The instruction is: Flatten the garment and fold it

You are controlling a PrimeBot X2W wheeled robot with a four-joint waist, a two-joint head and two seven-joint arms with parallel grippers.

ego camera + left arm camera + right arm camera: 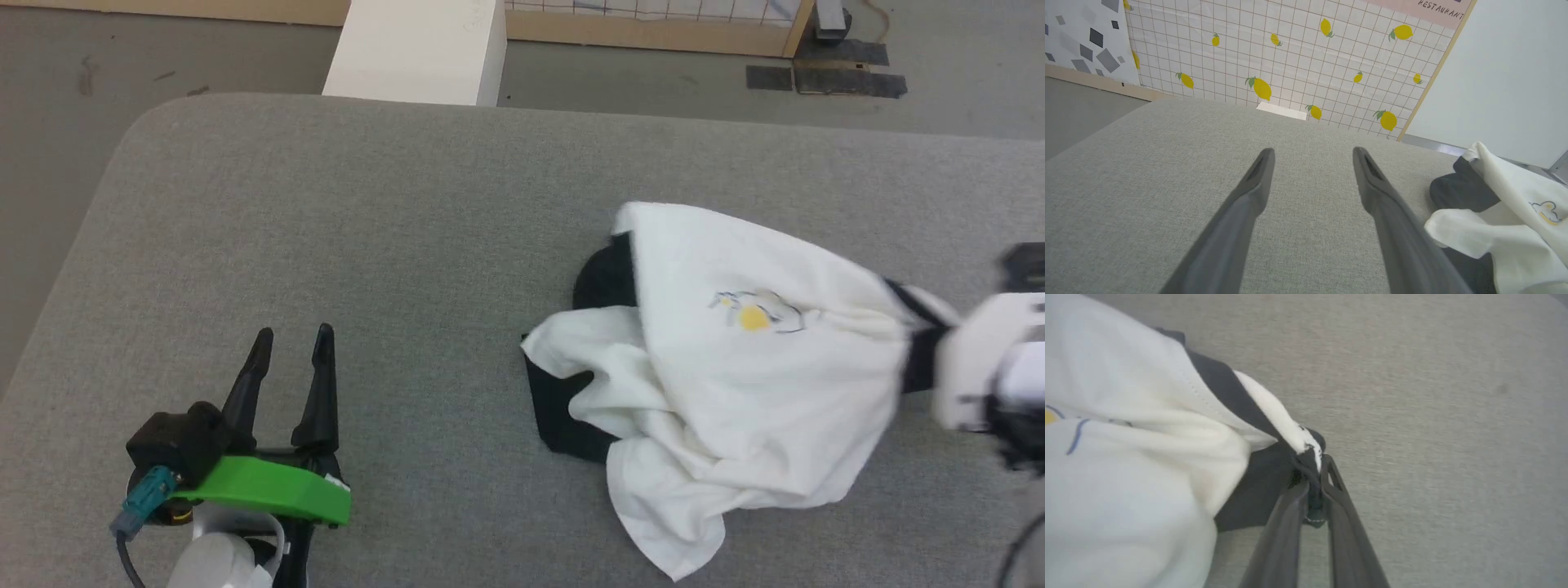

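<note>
Garment (735, 384) bunched on the grey surface (367, 245), our right side. Right gripper (1314, 477) fingers clamp its black-and-white edge; our left gripper (294, 335) fingers spread wide, empty, well apart from it.

A grey fabric worktop (408, 245) spanned the frame's middle. A white block (416, 49) stood at upper centre, dark floor patches (849, 80) at upper right.

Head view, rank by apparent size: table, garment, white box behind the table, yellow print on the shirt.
1. table
2. garment
3. white box
4. yellow print
The box lies farther from the camera and is cut by the frame edge, so its real size is unsure.
</note>
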